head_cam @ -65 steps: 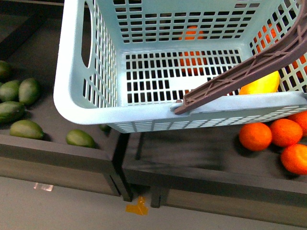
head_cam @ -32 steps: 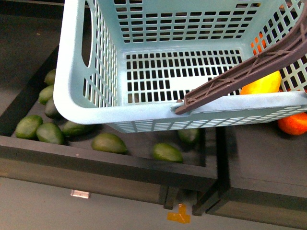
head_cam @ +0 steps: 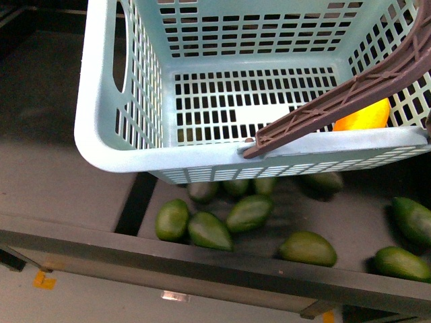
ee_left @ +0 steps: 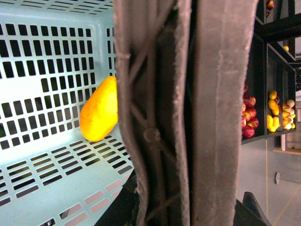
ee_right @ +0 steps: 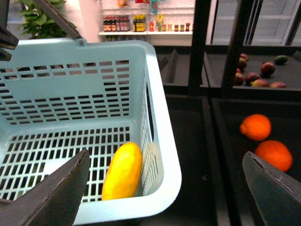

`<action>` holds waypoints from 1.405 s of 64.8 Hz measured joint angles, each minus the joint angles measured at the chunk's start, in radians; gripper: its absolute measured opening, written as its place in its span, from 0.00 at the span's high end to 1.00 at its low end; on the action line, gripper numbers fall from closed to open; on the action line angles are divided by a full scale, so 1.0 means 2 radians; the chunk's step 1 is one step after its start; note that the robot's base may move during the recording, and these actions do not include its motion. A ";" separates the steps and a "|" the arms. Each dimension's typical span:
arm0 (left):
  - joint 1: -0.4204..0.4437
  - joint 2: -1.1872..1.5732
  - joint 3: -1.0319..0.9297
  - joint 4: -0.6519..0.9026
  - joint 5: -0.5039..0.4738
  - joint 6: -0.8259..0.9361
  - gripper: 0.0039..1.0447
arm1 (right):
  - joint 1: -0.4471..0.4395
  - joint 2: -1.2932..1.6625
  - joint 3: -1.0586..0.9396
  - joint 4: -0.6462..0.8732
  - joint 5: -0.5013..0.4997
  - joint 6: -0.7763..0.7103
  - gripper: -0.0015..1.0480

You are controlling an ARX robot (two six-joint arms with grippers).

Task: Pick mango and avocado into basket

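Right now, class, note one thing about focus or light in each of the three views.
Front view: the basket is evenly lit and crisp, while the avocados beneath lie in dimmer light. Left wrist view: the handle sits so close that it blocks the middle. Right wrist view: the far wall is washed out, and the mango is sharp.

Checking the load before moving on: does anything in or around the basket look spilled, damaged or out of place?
Nothing stands out. The mango lies inside the basket, which looks intact; the avocados sit in their tray below.
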 joint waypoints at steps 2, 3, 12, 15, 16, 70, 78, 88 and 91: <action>0.000 0.000 0.000 0.000 0.000 0.000 0.85 | 0.000 0.000 0.000 0.000 0.000 0.000 0.08; 0.000 0.000 0.000 0.000 0.000 -0.001 0.85 | 0.000 0.000 0.000 0.000 0.000 0.000 0.08; 0.000 0.000 0.000 0.000 0.002 -0.001 0.85 | 0.000 0.000 0.000 0.000 0.000 0.000 0.08; 0.000 0.000 0.000 0.000 0.002 -0.001 0.85 | 0.000 0.000 0.000 0.000 0.000 0.000 0.08; 0.000 0.000 0.000 0.000 0.002 -0.001 0.85 | 0.000 0.000 0.000 0.000 0.000 0.000 0.08; -0.003 0.000 0.000 0.000 0.011 0.000 0.85 | -0.157 0.163 0.106 -0.164 0.057 0.043 0.08; -0.004 0.000 0.000 0.000 0.010 -0.001 0.85 | -0.265 0.308 0.146 -0.054 -0.046 -0.057 0.08; 0.000 0.000 0.000 0.000 -0.003 0.000 0.85 | -0.328 0.469 0.204 -0.019 -0.113 -0.177 0.08; 0.000 0.000 0.000 0.000 -0.004 0.001 0.85 | -0.335 0.511 0.221 -0.026 -0.125 -0.207 0.08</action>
